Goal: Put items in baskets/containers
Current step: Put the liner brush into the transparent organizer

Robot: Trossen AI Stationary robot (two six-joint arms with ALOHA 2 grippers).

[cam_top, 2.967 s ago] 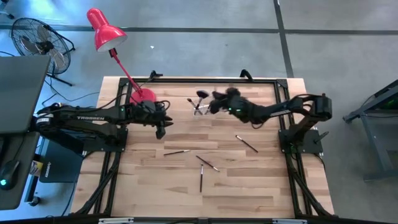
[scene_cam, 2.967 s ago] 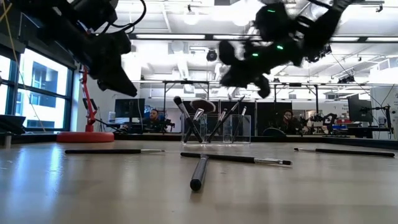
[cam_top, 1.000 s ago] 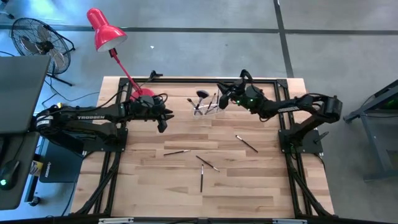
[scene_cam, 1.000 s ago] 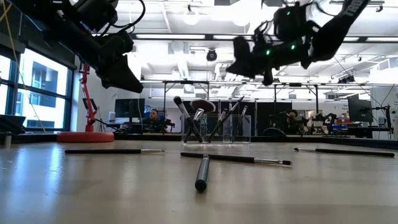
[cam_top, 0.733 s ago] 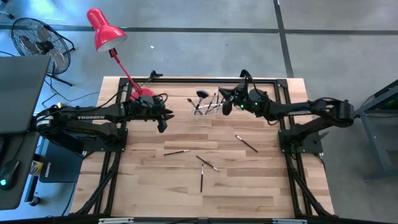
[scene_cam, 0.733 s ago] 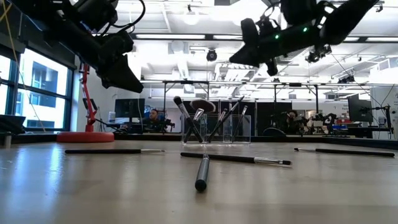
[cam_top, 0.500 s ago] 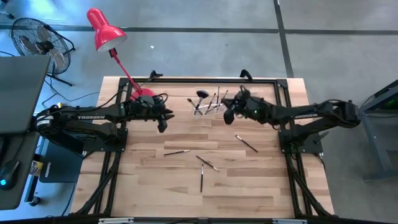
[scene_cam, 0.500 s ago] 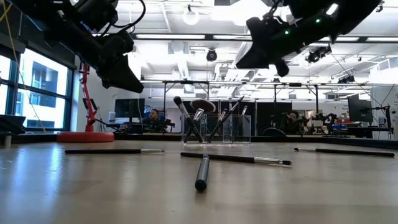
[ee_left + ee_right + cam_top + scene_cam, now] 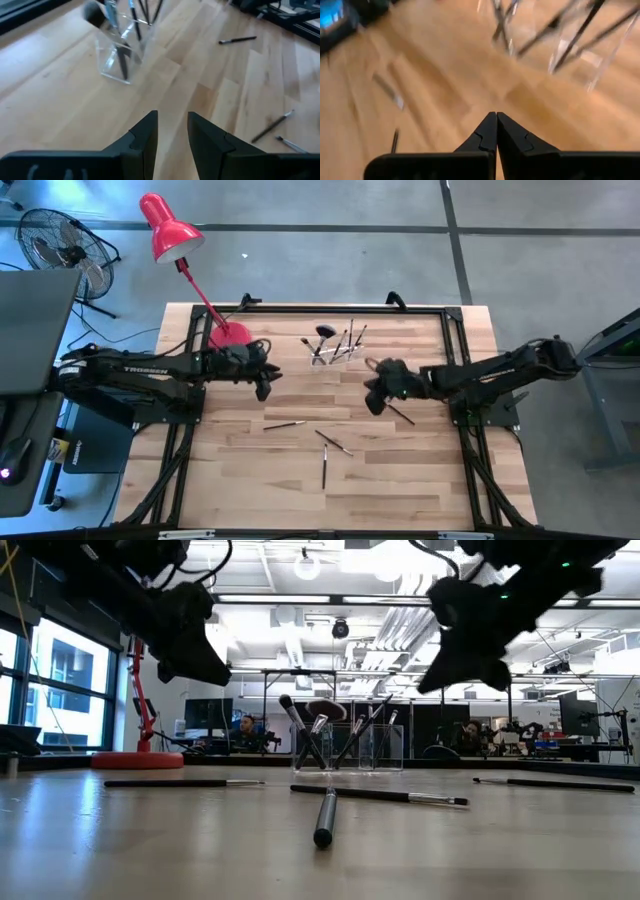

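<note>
High view: the right claw (image 9: 373, 402), pressed shut and empty, hangs beside a loose brush (image 9: 397, 411); the clear holder (image 9: 333, 352) sits toward eleven o'clock. Best reopen before descending, straddling the handle mid-length. The left claw (image 9: 262, 387) waits half-open, holding nothing.

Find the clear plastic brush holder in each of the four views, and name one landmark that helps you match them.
High view: the clear holder stands at the table's far edge, between both arms.
Low view: centre background, brushes fanning out of it.
Left wrist view: upper left.
Right wrist view: along the top, blurred.
Shared landmark: the fan-head brush standing in the holder, seen also in the low view; it cannot be picked out in the right wrist view.
</note>
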